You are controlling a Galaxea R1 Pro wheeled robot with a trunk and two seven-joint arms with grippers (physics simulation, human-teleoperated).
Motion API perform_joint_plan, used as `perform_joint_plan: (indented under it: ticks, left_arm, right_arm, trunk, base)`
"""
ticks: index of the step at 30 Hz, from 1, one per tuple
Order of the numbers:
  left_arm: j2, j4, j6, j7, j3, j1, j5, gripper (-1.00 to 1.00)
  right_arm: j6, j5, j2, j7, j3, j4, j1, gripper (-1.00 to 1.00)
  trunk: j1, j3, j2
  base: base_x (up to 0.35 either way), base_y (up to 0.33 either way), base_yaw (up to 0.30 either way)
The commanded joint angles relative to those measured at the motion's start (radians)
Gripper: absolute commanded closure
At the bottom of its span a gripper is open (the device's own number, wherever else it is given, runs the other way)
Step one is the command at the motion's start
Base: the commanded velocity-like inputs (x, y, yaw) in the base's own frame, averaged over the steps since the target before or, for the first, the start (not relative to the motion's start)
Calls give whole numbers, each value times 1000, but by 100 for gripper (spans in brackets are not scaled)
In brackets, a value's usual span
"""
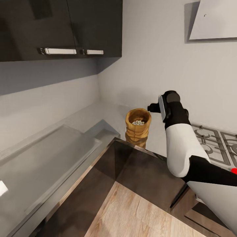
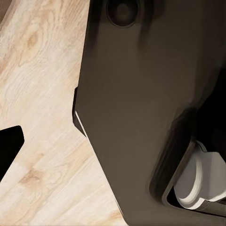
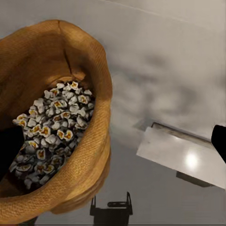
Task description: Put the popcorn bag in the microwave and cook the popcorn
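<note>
The popcorn bag (image 1: 138, 126) stands upright on the grey countertop (image 1: 108, 113) in the corner by the wall. It is a mustard-yellow sack with a rolled rim. The right wrist view shows the popcorn bag (image 3: 89, 61) close up, with whitish popcorn (image 3: 52, 122) heaped inside its mouth. My right gripper (image 1: 152, 108) hovers just right of the rim, level with it. The right gripper (image 3: 113, 146) is open, one fingertip (image 3: 9, 150) over the sack's mouth and the other outside its wall. My left gripper (image 2: 113, 150) hangs low over the wood floor, holding nothing. The microwave is out of view.
The gas hob (image 1: 214, 141) lies right of the bag, partly behind my right arm. A white hood (image 1: 214, 19) hangs above it. Dark upper cabinets (image 1: 59, 29) with steel handles overhang the left worktop (image 1: 49, 151). Glossy cabinet fronts (image 1: 141, 171) drop to the wood floor (image 1: 131, 214).
</note>
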Motion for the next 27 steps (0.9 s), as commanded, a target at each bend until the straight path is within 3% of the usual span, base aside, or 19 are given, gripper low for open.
perform_joint_plan:
  ticks: [1,6,20,27]
  left_arm:
    - [0,-1,-2,2,1,0,6,-100]
    - [-1,-1,-2,2,1,0,6,-100]
    - [-1,-1,-2,2,1,0,6,-100]
    - [-1,-1,-2,2,1,0,6,-100]
  right_arm:
    - [2,-6,1,-7,-6,7,4,-100]
    - [2,-6,1,-10,-8,69,8,-100]
    - [2,-4,1,-15,-8,69,9,-100]
    - [2,-5,1,-15,-11,70,9,-100]
  trunk:
    - [0,-1,-1]
    - [0,-1,-1]
    - [0,-1,-1]
    - [0,-1,-1]
  base:
    - [0,0,0]
    - [0,0,0]
    - [0,0,1]
    - [0,0,202]
